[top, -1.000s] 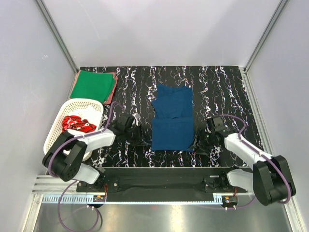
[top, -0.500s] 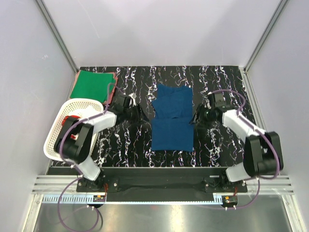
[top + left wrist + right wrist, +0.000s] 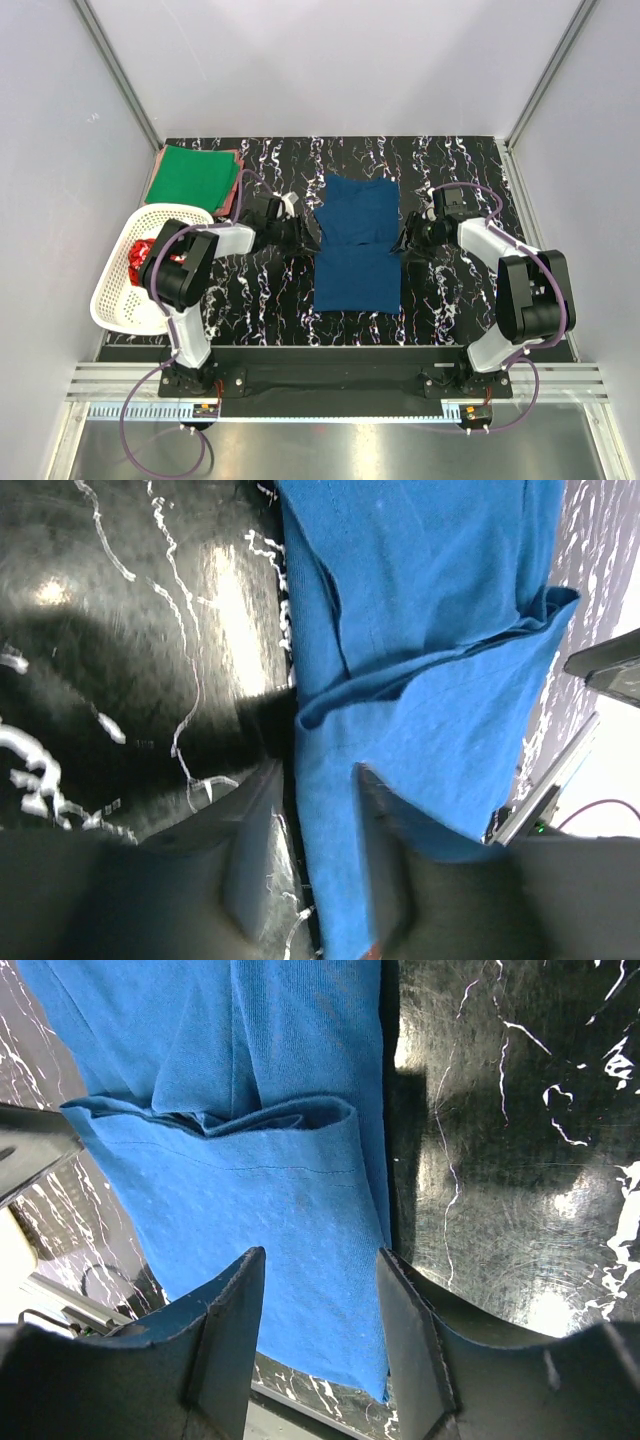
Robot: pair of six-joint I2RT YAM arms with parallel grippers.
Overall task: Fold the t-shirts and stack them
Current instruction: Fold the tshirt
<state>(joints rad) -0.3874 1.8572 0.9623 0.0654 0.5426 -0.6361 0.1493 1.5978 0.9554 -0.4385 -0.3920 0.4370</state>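
Observation:
The dark navy blue t-shirt [image 3: 357, 245] lies flat mid-table, its near end folded up to the middle. My left gripper [image 3: 300, 236] is open at the shirt's left edge by the folded-up end; in the left wrist view [image 3: 320, 850] one finger lies over the blue cloth [image 3: 420, 630] and the other on the table. My right gripper [image 3: 408, 243] is open at the shirt's right edge; in the right wrist view [image 3: 320, 1330] its jaws straddle that edge [image 3: 250, 1190]. The green t-shirt [image 3: 193, 175] lies folded at the far left on the reddish-pink one [image 3: 233, 196]. The red t-shirt [image 3: 138, 258] is in the basket.
The white lattice basket [image 3: 110, 290] stands at the left edge, partly behind my left arm. The black marbled table [image 3: 440, 160] is walled by white panels on three sides. The arms' mounting rail runs along the near edge.
Both grippers moved from the shirt's near corners away from the bases, up along its sides to the folded-up end. The shirt itself has not shifted.

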